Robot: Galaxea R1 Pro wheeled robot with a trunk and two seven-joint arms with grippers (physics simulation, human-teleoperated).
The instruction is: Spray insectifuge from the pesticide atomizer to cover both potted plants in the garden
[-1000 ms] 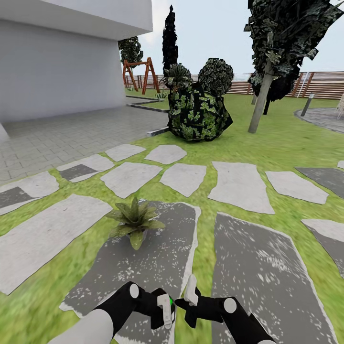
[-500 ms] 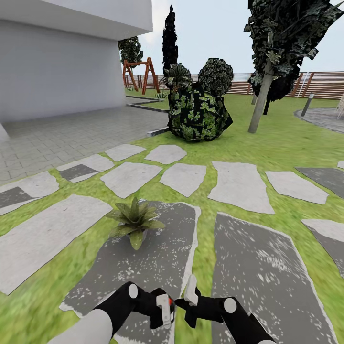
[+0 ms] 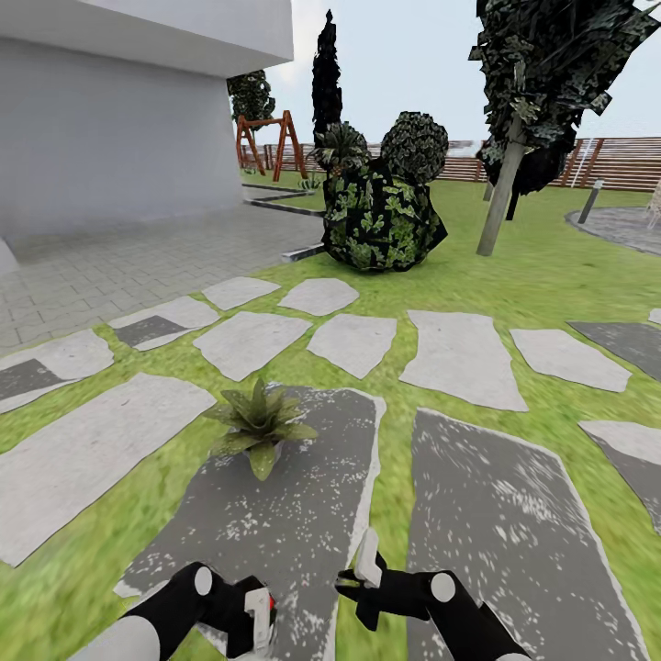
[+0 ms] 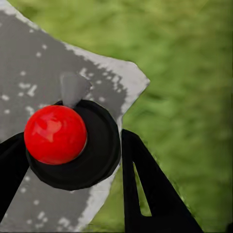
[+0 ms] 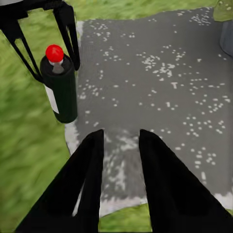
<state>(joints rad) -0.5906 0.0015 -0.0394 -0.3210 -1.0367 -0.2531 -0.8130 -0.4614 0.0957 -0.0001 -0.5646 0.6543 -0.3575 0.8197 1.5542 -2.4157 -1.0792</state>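
The pesticide atomizer (image 5: 59, 92), a slim dark bottle with a red ball (image 4: 55, 134) on top, hangs upright between the fingers of my left gripper (image 3: 260, 620), which is shut on it over the edge of a dark stepping slab (image 3: 294, 496). My right gripper (image 3: 363, 571) hovers just to its right, open, with only slab showing between its fingers (image 5: 92, 170). One potted plant (image 3: 260, 422), a low green rosette, stands on the far end of the same slab, ahead of both grippers. The second potted plant is out of view.
Lawn with grey stepping slabs (image 3: 454, 353) spreads ahead. A dark leafy bush (image 3: 381, 216) and a tree trunk (image 3: 500, 197) stand beyond. A white building (image 3: 110, 138) with a paved terrace lies left; a bollard lamp (image 3: 595, 200), gravel patio (image 3: 633, 225) and wooden fence (image 3: 624, 161) lie far right.
My left arm has pulled left and lower in the head view, carrying the atomizer with it. The right arm and the camera have stayed still.
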